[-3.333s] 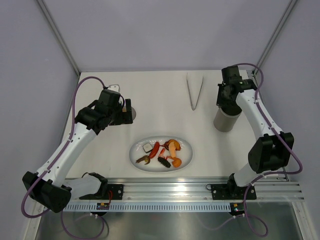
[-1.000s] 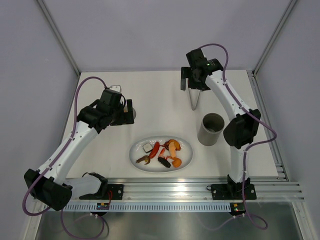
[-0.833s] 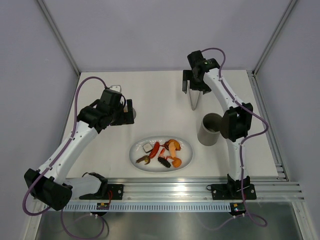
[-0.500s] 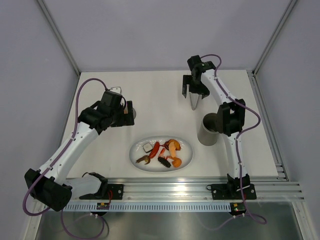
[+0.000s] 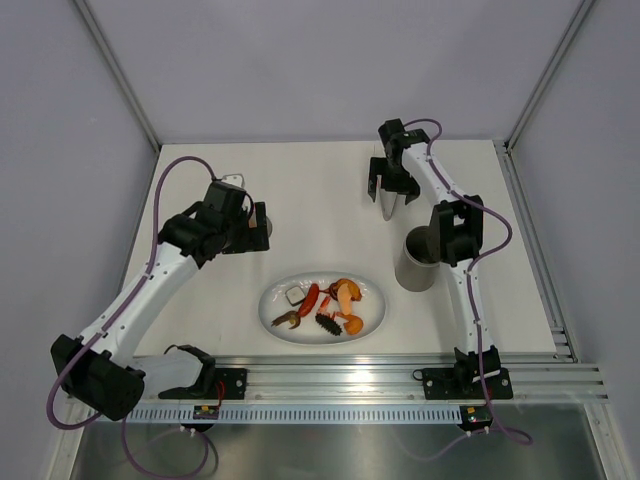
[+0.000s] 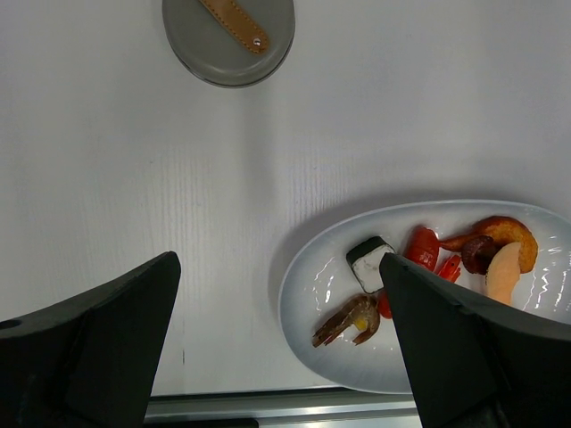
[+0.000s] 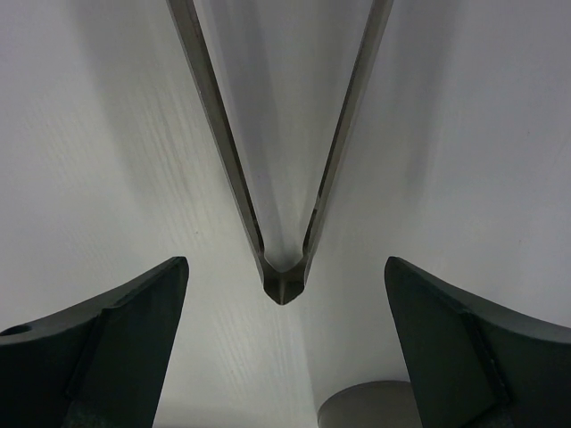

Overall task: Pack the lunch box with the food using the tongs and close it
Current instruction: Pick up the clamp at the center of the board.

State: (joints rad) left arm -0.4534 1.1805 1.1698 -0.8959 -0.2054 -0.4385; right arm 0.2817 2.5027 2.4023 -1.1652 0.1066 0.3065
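Observation:
The silver tongs (image 7: 219, 134) lie flat on the table, their arms spreading away from me. My right gripper (image 7: 285, 260) stands open, straddling the joined end of the tongs (image 5: 388, 209) without touching it. The dark grey lunch box (image 5: 417, 260) stands upright without its lid, just near of the right gripper (image 5: 392, 190); its rim (image 7: 375, 406) shows at the bottom of the right wrist view. The food (image 5: 330, 305) lies on the white oval plate (image 5: 372, 296): a brown shrimp (image 6: 350, 319), a white square (image 6: 368, 260), a red sausage (image 6: 421, 245). My left gripper (image 6: 278, 259) is open and empty. The grey lid (image 6: 228, 36) with its tan handle lies beyond it.
Metal frame posts rise at the table's far corners, and a rail (image 5: 350, 380) runs along the near edge. The right arm's forearm (image 5: 455, 225) hangs right beside the lunch box.
My right arm left the lunch box, which now stands a little nearer and further left, swung over the tongs and came down at their joined end. The left arm has not moved.

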